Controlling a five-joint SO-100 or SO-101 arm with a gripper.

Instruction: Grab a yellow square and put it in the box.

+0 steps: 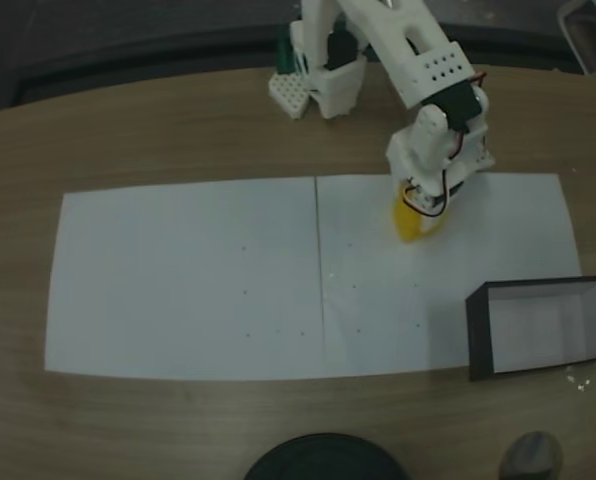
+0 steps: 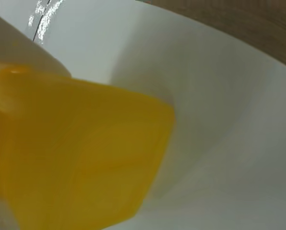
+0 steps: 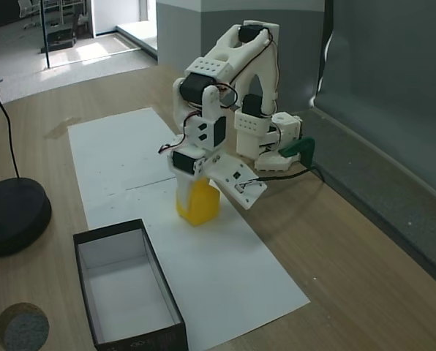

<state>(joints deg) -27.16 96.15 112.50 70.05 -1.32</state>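
The yellow square [image 3: 197,202] rests on the white paper sheet, right under the white arm's wrist; in a fixed view from above it peeks out below the wrist [image 1: 414,224]. My gripper [image 3: 215,200] is lowered over it and has closed on it, holding the block between its jaws. In the wrist view the yellow square [image 2: 85,158] fills the lower left, with a pale finger [image 2: 23,52] above it. The box [image 1: 543,328], black-walled with a pale bottom, sits empty near the paper's edge [image 3: 126,287].
White paper sheets [image 1: 188,280] cover the middle of the wooden table. A round black disc [image 1: 323,460] and a small grey round thing [image 1: 533,456] lie near the table's front edge. The arm's base [image 1: 323,75] stands at the back.
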